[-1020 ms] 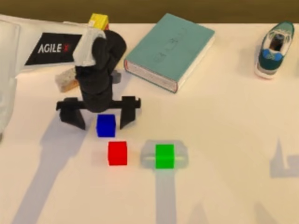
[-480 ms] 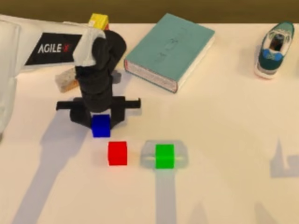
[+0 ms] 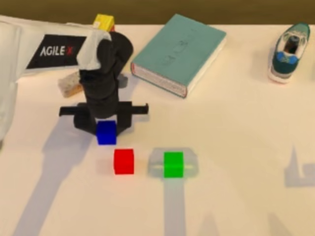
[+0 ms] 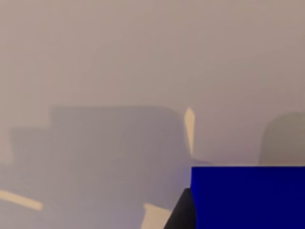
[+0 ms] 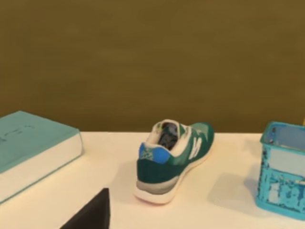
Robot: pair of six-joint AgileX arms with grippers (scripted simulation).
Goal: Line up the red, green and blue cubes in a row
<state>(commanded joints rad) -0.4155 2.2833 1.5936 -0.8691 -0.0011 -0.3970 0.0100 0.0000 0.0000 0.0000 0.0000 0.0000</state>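
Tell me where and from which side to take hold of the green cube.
Grip the green cube by its two flat side faces, coming straight down from above. It sits square on the table, apart from the red cube, so both sides are open. The left gripper is busy, shut on the blue cube.
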